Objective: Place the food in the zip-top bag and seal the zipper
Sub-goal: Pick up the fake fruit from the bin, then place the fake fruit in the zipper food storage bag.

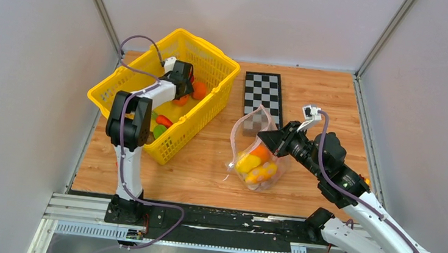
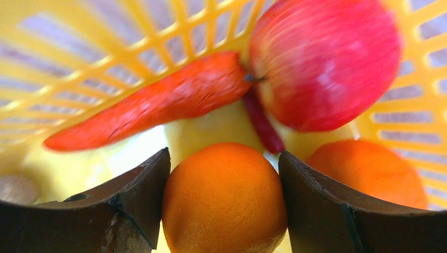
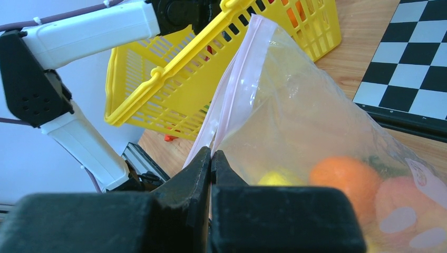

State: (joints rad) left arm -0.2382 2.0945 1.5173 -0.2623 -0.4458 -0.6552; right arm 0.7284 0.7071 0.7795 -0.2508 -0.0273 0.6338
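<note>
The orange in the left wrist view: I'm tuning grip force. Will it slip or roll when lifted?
Likely rolls if released: the orange is round. Its dimpled skin probably resists slipping between the fingers of the left gripper.

plain grey walls (image 1: 23,84) enclose a wooden table (image 1: 205,174) on three sides.

Clear zip-top bag (image 1: 248,135) — crinkled, standing upright right of frame centre, mouth uppermost. Orange and yellow food (image 1: 257,165) heaped in its lower half. Pink zipper (image 3: 240,79) runs along the mouth edge — seal state indeterminate.
</note>
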